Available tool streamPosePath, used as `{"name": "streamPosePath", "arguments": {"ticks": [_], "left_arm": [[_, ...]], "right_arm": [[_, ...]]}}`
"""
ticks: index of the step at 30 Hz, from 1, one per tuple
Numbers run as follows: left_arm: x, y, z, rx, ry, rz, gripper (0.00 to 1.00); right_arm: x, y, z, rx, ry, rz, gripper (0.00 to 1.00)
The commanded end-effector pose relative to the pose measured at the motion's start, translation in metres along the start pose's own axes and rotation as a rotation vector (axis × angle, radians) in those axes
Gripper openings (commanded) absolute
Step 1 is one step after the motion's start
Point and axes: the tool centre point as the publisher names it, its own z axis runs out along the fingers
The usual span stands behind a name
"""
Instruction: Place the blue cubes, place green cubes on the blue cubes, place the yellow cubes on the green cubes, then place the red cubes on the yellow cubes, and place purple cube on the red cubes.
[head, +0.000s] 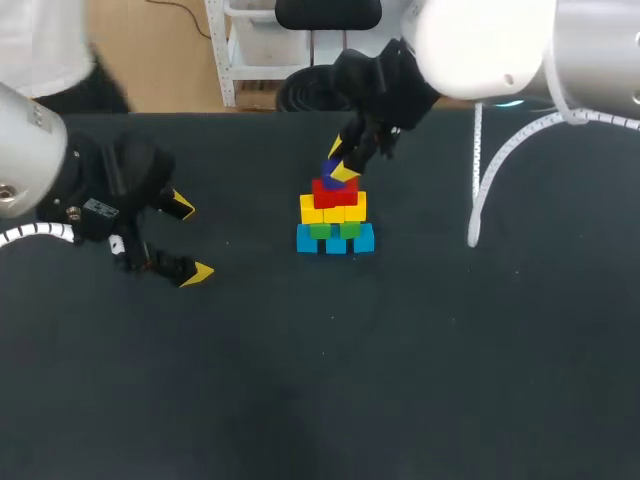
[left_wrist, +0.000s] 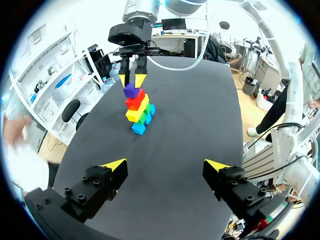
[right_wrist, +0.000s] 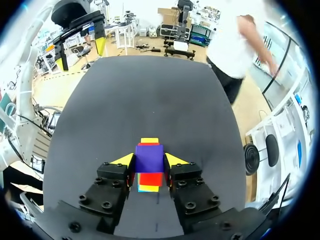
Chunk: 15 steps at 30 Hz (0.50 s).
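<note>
Purple cube (right_wrist: 149, 155), one, in right pincer (right_wrist: 149, 161)

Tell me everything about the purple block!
The purple block is a small, plain cube with flat, smooth sides, purple all over. It is the highest piece, held tilted right above the red blocks. The right tool is shut on it, with one yellow-tipped finger pressing each side. I cannot tell whether its weight rests on the red blocks.
</note>
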Motion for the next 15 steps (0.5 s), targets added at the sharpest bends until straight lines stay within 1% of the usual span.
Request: {"name": "streamPosePath", "arguments": {"ticks": [1,15], "left_arm": [[0.0002,0.0008,0.0005,0.001,-0.001,0.001,1.0],[0.0002,0.0008,0.0005,0.001,-0.001,0.001,1.0]], "right_arm": [[-0.0006,-0.0024,0.0008,-0.001,0.002,0.002,0.0],[-0.0004,-0.0024,0.0024,-0.005,0.008,0.005,0.0]]}}
